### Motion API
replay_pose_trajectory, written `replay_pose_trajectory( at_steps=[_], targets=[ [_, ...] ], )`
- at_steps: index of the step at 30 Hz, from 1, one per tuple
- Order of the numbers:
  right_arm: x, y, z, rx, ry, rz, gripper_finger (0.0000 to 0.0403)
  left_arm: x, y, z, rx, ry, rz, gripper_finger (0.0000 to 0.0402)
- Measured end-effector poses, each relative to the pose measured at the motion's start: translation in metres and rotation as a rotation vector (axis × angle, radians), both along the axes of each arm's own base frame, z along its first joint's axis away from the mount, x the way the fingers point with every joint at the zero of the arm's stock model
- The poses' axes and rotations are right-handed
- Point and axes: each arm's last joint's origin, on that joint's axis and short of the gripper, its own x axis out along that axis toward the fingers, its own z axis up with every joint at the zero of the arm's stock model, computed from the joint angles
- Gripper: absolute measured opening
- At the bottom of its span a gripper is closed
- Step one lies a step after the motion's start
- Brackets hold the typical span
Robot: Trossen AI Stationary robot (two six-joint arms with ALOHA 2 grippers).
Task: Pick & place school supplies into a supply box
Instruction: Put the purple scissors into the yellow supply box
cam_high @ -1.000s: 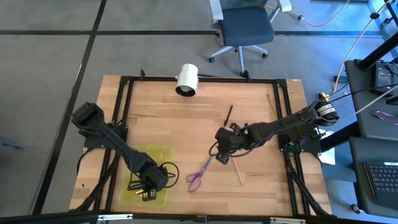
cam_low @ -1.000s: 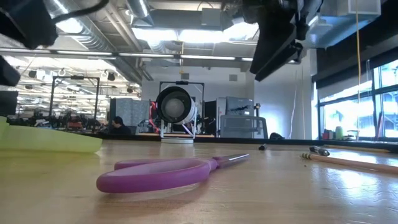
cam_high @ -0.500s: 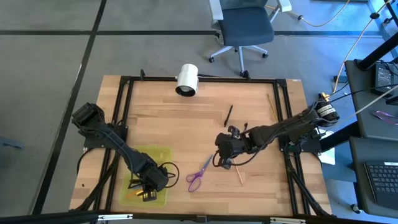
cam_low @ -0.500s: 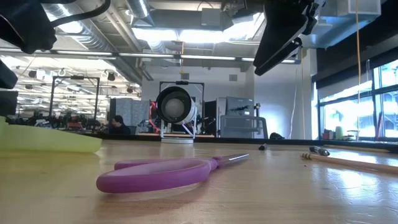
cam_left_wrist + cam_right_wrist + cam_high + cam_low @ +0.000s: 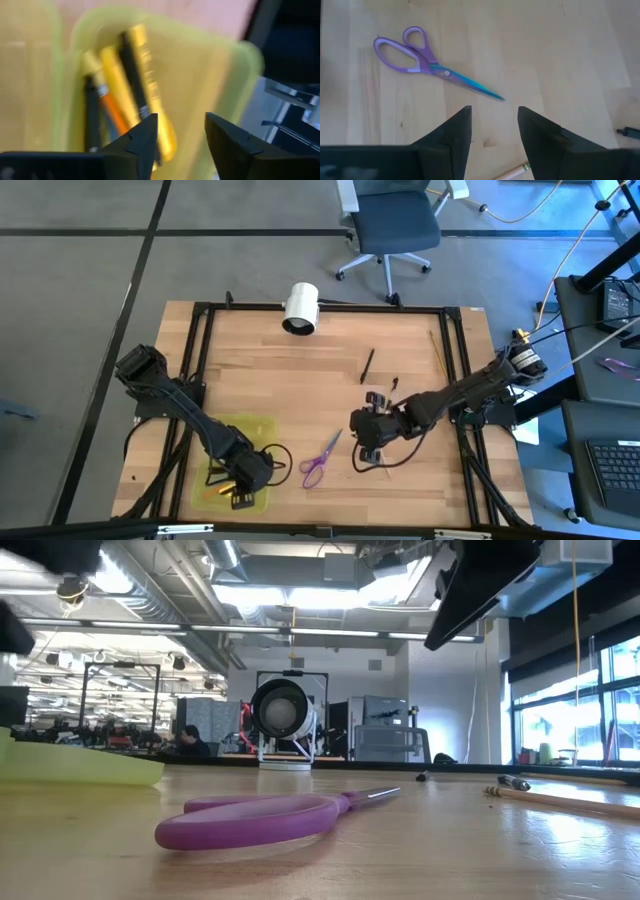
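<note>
The left hand [image 5: 243, 488] hangs over the supply box [image 5: 262, 428], fingers [image 5: 145, 137] apart and holding nothing. That shallow, translucent yellow-green box sits at the surface's [image 5: 270, 380] near left corner with yellow, orange and black pens [image 5: 125, 95] inside. The right hand [image 5: 372, 450] hovers near the middle, fingers [image 5: 452, 132] apart and empty, above a tan pencil [image 5: 385, 461]. Purple-handled scissors [image 5: 320, 460] lie flat between the two hands. A black pen [image 5: 368, 365] lies farther back. The surface is pale wood planks in a black frame; a white cylinder [image 5: 300, 307] stands at the far edge, an office chair [image 5: 395, 225] beyond.
</note>
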Motion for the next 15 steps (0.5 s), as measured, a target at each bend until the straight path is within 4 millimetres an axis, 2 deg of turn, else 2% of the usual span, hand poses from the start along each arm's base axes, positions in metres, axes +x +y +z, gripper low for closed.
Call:
replay_pose_trajectory(
  at_steps=[5,10,15],
  targets=[
    [-0.004,0.011,-0.001,-0.036,-0.011,0.02,0.0165,0.016,-0.006,0.025,-0.045,-0.116,-0.012,0.0187],
    [-0.01,0.024,-0.003,-0.041,-0.001,0.06,0.0165,0.042,-0.01,0.044,-0.123,-0.391,0.064,0.0193],
    [-0.017,0.036,-0.003,-0.042,0.0,0.103,0.0165,0.057,-0.01,0.057,-0.148,-0.625,0.006,0.0193]
  ],
)
